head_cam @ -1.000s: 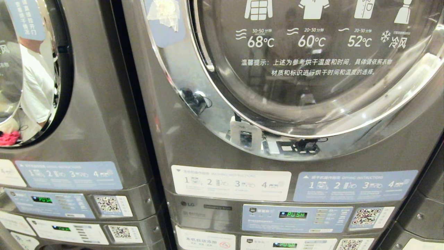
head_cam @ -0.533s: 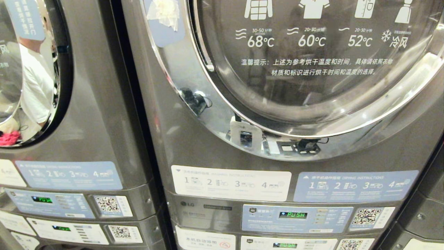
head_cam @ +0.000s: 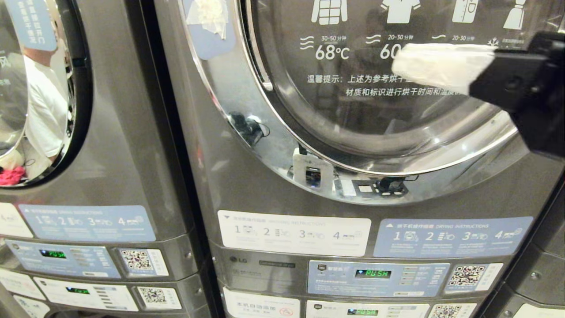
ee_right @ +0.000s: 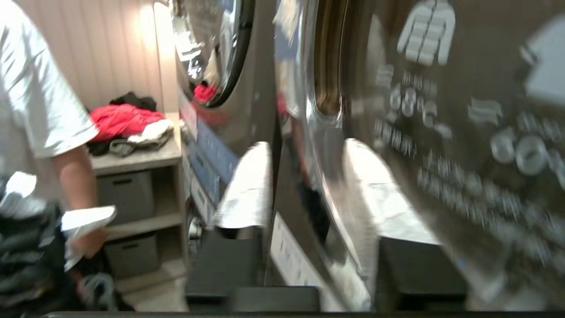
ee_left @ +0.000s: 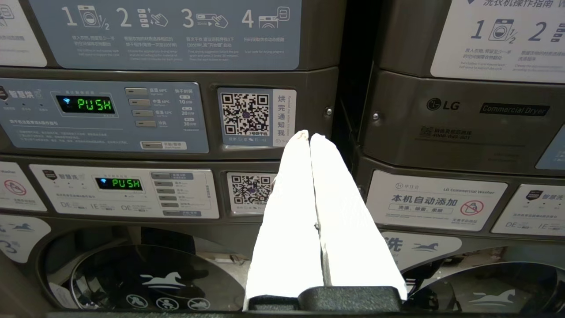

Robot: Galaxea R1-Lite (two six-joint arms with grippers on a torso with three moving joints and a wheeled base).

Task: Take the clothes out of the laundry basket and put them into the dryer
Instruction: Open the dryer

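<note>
While the left hand (ee_left: 310,134) waits low before the control panels with its white fingers (ee_left: 291,212) pressed together and nothing between them, the work lies higher up. At the far left of the head view a neighbouring machine's round door (head_cam: 26,88) mirrors a person in a white shirt (head_cam: 42,106) and a scrap of pink cloth. To its right stands the dryer (head_cam: 353,176), its chrome-ringed glass door (head_cam: 375,110) closed (printed with garment icons and temperatures), and below it the instruction stickers (head_cam: 293,232) and a display (head_cam: 373,273) reading PUSH. At the right edge the right hand (head_cam: 399,64) reaches in across the door glass. Seen from its own wrist, its two white fingers (ee_right: 247,185) stand partly apart and hold nothing, close to the door's rim. Beyond them the clothes (ee_right: 128,123), red, dark and pale, lie heaped on a bench (ee_right: 137,159) against the wall; grey bins stand on the shelves beneath.
</note>
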